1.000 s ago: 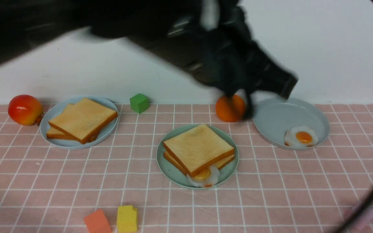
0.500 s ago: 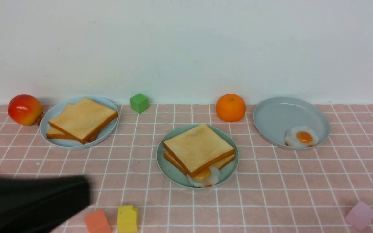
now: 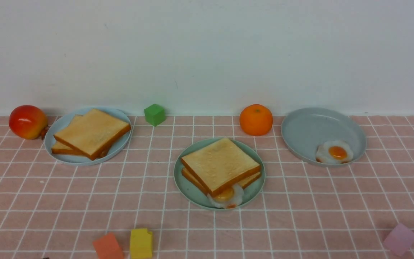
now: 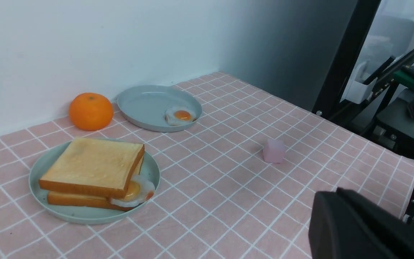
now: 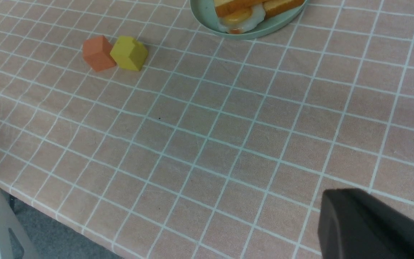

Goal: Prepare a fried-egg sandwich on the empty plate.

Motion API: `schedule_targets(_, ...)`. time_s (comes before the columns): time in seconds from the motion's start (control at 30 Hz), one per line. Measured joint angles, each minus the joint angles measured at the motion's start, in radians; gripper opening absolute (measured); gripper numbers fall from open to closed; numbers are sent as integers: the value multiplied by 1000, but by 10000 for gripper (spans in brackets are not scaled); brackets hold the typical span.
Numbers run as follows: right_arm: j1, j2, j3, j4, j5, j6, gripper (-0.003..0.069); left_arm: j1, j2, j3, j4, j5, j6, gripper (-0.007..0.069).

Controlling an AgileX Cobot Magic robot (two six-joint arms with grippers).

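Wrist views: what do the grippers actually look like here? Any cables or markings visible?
Little shows. In the left wrist view, the left gripper appears only as a matte black, smooth-edged block at the frame's corner. The right gripper looks the same in the right wrist view: plain black, rounded corner. No cables, labels or markings are visible on either. The front view shows no arm at all.

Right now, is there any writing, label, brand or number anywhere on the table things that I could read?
None: no readable text in any view.
The coloured blocks, green, yellow, orange and pink, have plain faces.
The plates, toast and fruit bear no print.
The clutter past the table's edge is too blurred to read.
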Motion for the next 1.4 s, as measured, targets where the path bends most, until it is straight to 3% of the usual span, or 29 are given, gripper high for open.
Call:
schedule_targets(0.53,-35,-28,16,-40,-11,-2,20,-3,0,0,2,0,0,-13)
schedule_targets(0.67,-164,-99,95,-136,-182,0,22,-3,0,0,2,0,0,-13)
schedule_targets(0.87,-317,-253,385,-114,-497,-1,22,-3,0,0,2,0,0,-13)
schedule_targets(1.07,-368,-308,625,-127,-598,-1,-6,-3,0,0,2,1,0,-11)
schedule_targets(1.4,-368,-309,635,-131,-644,2,-8,-3,0,0,2,8,0,-5)
